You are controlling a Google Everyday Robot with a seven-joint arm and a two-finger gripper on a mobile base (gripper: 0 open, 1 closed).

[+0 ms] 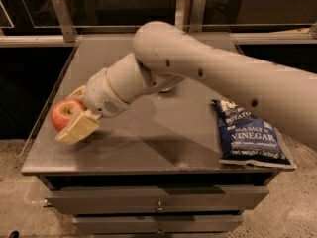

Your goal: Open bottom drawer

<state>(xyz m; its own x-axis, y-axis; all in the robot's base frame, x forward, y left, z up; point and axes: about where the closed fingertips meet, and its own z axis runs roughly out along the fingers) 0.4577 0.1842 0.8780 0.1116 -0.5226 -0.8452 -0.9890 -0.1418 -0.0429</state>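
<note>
The grey cabinet's bottom drawer (124,224) is at the lower edge of the camera view. It is closed, with a small knob (159,229) at its middle. Above it is another closed drawer (114,200). My gripper (74,110) is over the left part of the cabinet top (163,138), far from the drawers. Its beige fingers (78,128) straddle a red apple (63,114) and hold it. The white arm (208,68) reaches in from the right, across the cabinet top.
A blue salt and vinegar chip bag (247,135) lies on the right side of the cabinet top, near the front edge. A metal rail (64,19) and dark glass run behind the cabinet. The speckled floor (20,207) shows to either side.
</note>
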